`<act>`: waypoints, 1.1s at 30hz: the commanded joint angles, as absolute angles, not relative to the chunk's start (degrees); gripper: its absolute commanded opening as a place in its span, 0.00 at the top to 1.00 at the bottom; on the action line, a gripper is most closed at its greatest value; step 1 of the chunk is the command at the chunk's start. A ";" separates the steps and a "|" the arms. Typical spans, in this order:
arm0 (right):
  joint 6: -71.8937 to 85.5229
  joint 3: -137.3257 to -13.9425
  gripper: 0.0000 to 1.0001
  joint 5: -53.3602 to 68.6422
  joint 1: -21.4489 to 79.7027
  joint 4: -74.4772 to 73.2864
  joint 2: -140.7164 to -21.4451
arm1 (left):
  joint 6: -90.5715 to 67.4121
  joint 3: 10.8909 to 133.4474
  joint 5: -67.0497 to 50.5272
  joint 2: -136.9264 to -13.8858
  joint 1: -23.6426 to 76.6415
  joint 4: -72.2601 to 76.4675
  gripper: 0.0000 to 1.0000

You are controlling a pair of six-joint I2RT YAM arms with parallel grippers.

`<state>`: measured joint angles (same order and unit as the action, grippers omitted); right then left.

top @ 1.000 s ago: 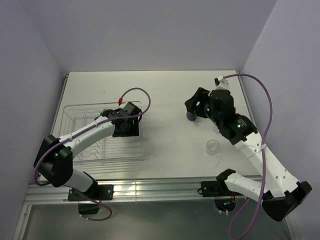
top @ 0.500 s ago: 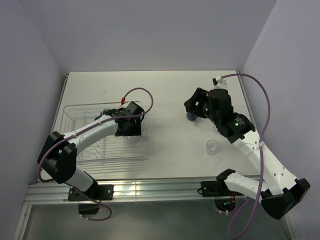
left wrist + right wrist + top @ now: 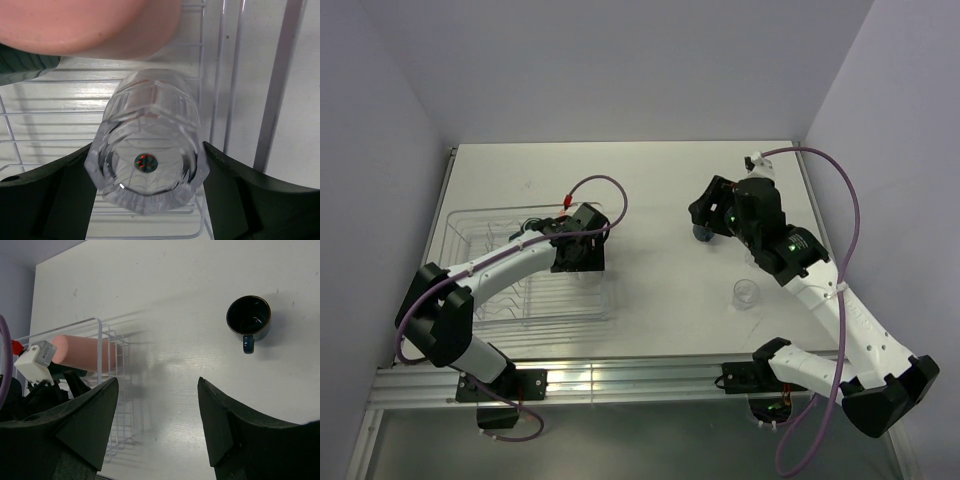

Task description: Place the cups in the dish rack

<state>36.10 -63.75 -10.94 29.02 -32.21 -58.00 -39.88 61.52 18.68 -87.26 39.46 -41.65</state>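
Note:
In the left wrist view a clear faceted glass (image 3: 147, 165) sits bottom-toward-camera between my left gripper's (image 3: 147, 172) black fingers (image 3: 55, 195), which press on both its sides over the dish rack's white ribs (image 3: 215, 100). Above it lie the salmon-pink tumbler (image 3: 90, 25) and an edge of the dark teal mug (image 3: 25, 67). From the top view the left gripper (image 3: 578, 262) is at the rack's (image 3: 470, 225) right end. My right gripper (image 3: 157, 405) is open and empty above the table, with the navy mug (image 3: 248, 316) upright beyond it.
Another clear glass (image 3: 746, 293) stands alone on the white table near the right arm. The navy mug (image 3: 701, 234) is mostly hidden under the right gripper (image 3: 712, 215) from above. Walls close in on the left, back and right.
The left arm's elbow has swung rightward and its gripper has shifted slightly over the rack with the glass. The right arm has barely moved.

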 commanded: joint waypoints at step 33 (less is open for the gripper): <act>38.05 -56.69 0.26 -22.42 29.00 -54.66 -51.07 | -39.03 72.77 21.19 -63.55 39.81 -46.67 0.01</act>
<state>36.38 -57.58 -20.36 28.99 -51.22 -52.21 -39.92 70.98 22.31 -64.84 39.46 -46.63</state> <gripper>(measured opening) 0.738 0.992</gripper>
